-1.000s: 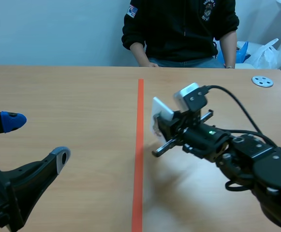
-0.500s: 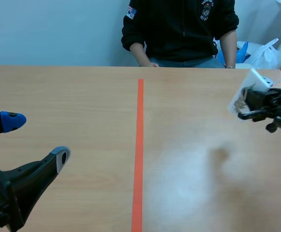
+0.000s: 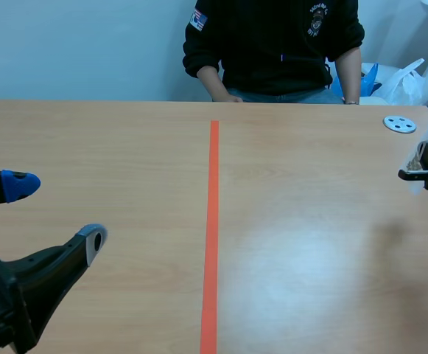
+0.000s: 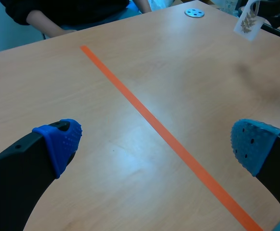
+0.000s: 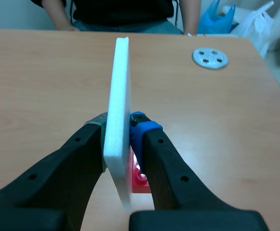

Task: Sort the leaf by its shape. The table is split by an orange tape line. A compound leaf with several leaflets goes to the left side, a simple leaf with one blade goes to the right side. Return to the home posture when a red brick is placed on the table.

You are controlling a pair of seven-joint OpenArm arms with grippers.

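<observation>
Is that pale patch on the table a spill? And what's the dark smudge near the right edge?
Scene view: the patch right of the tape line looks like glare on the table, no spill; the smudge is a shadow below the right gripper's leaf card. Left wrist view: same glare beside the tape, same shadow.

A pale blue wall (image 3: 74,44) is running behind the light wooden table (image 3: 103,140), and a soft sheen is glowing on the wood right of the orange tape line (image 3: 212,221). A person (image 3: 272,44) in black is sitting across, and a white plastic bag (image 3: 404,82) is slumping beyond the far corner.
</observation>
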